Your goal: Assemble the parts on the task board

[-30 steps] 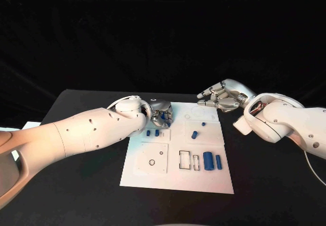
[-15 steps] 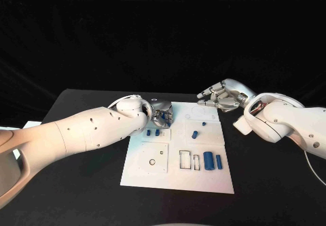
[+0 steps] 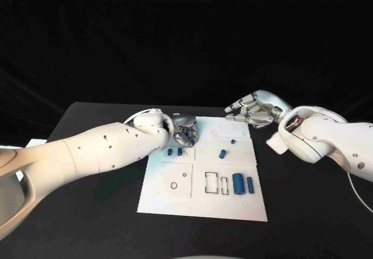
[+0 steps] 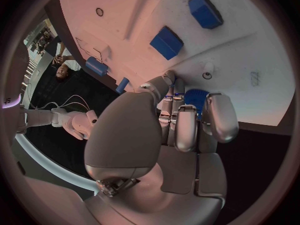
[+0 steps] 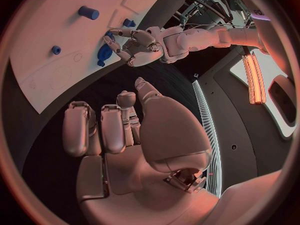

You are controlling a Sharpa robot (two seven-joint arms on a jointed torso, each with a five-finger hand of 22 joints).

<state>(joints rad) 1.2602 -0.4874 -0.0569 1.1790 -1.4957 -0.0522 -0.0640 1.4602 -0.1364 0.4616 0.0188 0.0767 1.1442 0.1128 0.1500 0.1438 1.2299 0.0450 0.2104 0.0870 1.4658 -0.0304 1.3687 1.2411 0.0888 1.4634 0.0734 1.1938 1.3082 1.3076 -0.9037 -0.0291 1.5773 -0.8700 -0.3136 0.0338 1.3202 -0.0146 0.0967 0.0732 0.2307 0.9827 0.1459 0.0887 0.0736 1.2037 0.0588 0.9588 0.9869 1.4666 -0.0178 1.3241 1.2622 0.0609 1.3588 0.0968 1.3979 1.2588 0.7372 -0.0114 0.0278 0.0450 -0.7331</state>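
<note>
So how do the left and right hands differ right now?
The left hand is over the task board's far left part, while the right hand hangs beyond the board's far right corner, above the black table. The left hand pinches a blue part in its fingertips; the right hand holds nothing, fingers loosely curled and apart. Both are silver hands on white arms.

Head view: looking down from above and behind at the whole task board (image 3: 204,199) on the black table (image 3: 93,216). Left wrist view: very near, from behind the left hand (image 4: 181,130), facing the board. Right wrist view: from behind the right hand (image 5: 119,130), off the board's edge, sharing the board and the left hand with the others.
</note>
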